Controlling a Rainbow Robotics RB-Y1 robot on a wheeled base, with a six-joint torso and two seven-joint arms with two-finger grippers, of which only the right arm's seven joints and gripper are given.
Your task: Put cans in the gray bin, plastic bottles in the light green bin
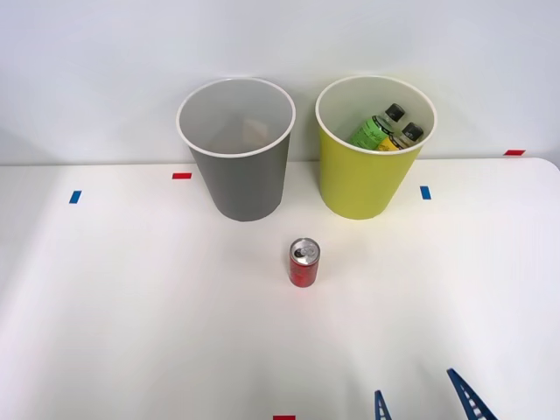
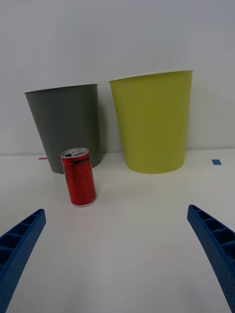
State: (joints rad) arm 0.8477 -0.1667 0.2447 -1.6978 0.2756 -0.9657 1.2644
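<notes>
white table [image 1: 131,332], tape marks | pale wall [image 1: 87,70] | can [image 1: 304,262] upright | right claw [image 2: 117,244] released

A slim red can [image 1: 304,262] with a silver top and pull tab stands upright on the white surface [image 1: 131,306], ahead of the open end effector [image 1: 424,401] and off to its left. Beyond the can, farther from the end effector, a dark gray bin [image 1: 241,179] and a yellow-green bin [image 1: 363,179] stand upright side by side, both white-rimmed. Two black-capped bottles, one green-labelled [image 1: 374,129] and one yellow-labelled [image 1: 401,138], lean inside the yellow-green bin.
</notes>
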